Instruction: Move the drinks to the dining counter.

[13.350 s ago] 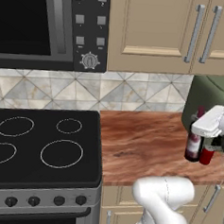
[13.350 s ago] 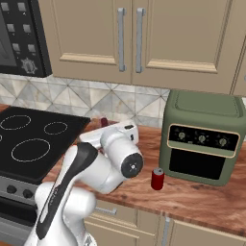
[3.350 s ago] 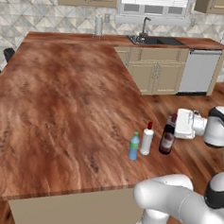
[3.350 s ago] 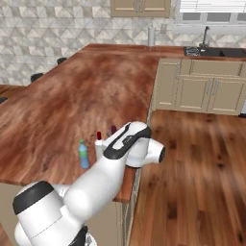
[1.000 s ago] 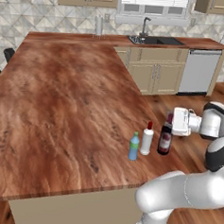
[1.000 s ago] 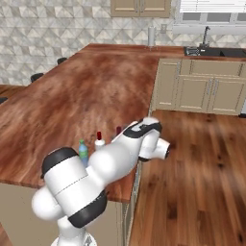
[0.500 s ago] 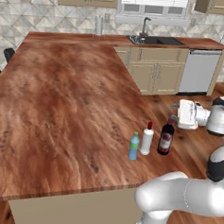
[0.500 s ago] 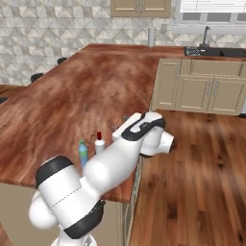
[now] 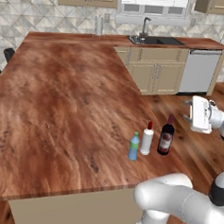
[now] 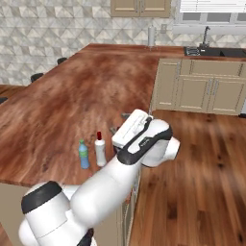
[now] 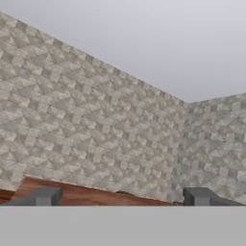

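Note:
Three drinks stand near the right front corner of the dining counter (image 9: 62, 110): a blue-green bottle (image 9: 134, 146), a white bottle with a red cap (image 9: 147, 139) and a dark wine bottle with a red cap (image 9: 166, 136). My gripper (image 9: 188, 110) hangs open and empty, right of the wine bottle, above its height and clear of it, over the floor past the counter's edge. From the right base view the blue-green bottle (image 10: 83, 154) and white bottle (image 10: 100, 149) stand left of my gripper (image 10: 120, 122); my arm hides the wine bottle. The hand view looks over the gripper (image 11: 122, 197) at a tiled wall.
A sink with faucet (image 9: 147, 37) and a dishwasher (image 9: 199, 70) line the back wall. Wooden floor (image 10: 202, 158) runs right of the dining counter. Dark stools (image 9: 9, 54) stand at its far left edge.
The hand has drawn away from the wine bottle, up and to the right. Its jaws stay open. The three bottles have not moved.

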You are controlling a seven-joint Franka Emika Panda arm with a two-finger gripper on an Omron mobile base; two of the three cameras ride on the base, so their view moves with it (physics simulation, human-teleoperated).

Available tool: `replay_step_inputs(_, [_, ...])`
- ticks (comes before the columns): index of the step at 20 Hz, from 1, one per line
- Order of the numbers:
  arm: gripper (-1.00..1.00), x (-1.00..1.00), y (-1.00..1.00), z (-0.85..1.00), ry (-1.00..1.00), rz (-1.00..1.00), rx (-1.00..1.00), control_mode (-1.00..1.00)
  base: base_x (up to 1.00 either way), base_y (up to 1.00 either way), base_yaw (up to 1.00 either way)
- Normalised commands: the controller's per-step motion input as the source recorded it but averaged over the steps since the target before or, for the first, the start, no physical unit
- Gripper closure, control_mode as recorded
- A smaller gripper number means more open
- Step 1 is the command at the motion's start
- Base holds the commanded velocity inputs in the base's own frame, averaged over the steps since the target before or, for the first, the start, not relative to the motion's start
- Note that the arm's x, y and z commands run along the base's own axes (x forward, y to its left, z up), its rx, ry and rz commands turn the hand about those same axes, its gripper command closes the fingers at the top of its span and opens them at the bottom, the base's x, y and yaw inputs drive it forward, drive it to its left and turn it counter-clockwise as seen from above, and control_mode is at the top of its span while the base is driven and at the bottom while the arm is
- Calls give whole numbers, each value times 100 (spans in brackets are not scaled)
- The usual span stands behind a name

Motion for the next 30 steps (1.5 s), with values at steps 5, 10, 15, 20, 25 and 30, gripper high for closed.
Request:
replay_step_inputs(5, [-100,-65,4,9,-12,2,0,-100,0,0,0])
replay_step_inputs(10, [-100,-40,2,0,-4,0,0,-100,0,0,0])
replay_step_inputs(15, [-100,0,0,0,0,0,0,100,-7,-1,0])
replay_step_inputs(20, [-100,0,0,0,0,0,0,100,-79,-29,0])
replay_step_inputs(25, [-100,0,0,0,0,0,0,100,-88,-58,-4])
replay_step_inputs(30, [-100,0,0,0,0,0,0,100,-12,-95,-46])
